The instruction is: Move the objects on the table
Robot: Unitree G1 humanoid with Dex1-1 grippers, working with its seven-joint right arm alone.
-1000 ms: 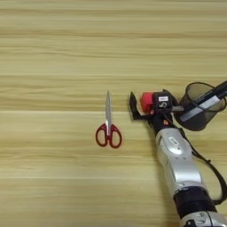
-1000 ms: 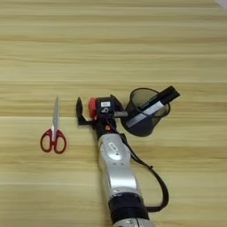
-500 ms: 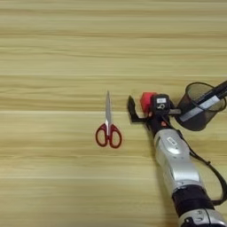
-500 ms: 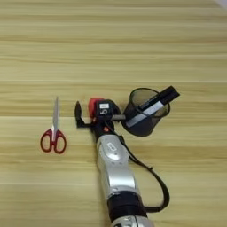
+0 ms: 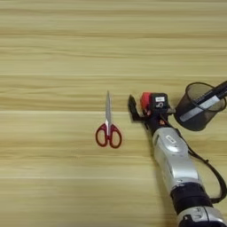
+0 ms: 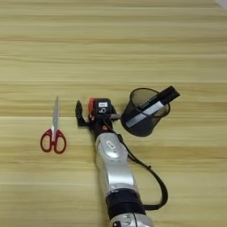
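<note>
The hand (image 5: 141,106) sits mid-table, fingers still open, closing on the small red cube (image 5: 146,101) between them. Scissors (image 5: 108,126) lie flat just to its left, blades pointing toward the far edge. The mesh pen cup (image 6: 143,111) is on the right, standing upright, marker (image 6: 153,106) poking out toward the right edge of the table (image 5: 53,53).

non-task items: none visible | view filled by task surface and its objects only
</note>
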